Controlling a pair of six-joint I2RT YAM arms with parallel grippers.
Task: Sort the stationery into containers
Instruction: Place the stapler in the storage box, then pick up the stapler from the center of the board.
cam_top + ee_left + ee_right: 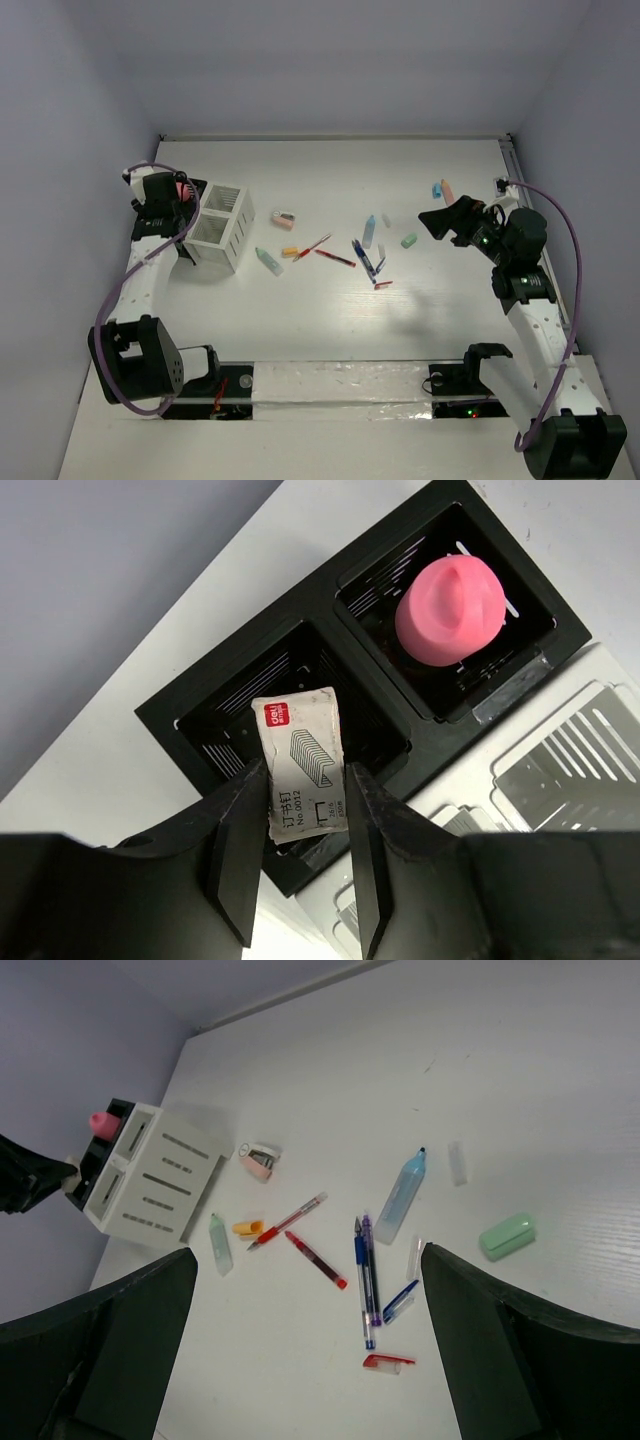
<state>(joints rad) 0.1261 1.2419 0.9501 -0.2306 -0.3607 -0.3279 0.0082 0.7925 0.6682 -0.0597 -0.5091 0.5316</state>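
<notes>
Between the black fingers of the left claw sits a small white cardboard box of staples with a red logo. It is pinched by its long sides, its lower end sunk between the fingers and its upper end jutting beyond their tips. It hangs over one compartment of the black slotted plastic box; whether it touches that box cannot be told. A round pink rubbery piece lies in the neighbouring compartment. The white slatted two-compartment box stands against the black one, both near the far left corner of the bench. Scattered mid-bench lie a red pen, a pale blue marker and a mint green marker cap, among other small pieces. Above them, toward the right edge, the right claw hangs with jaws spread wide, holding nothing.
</notes>
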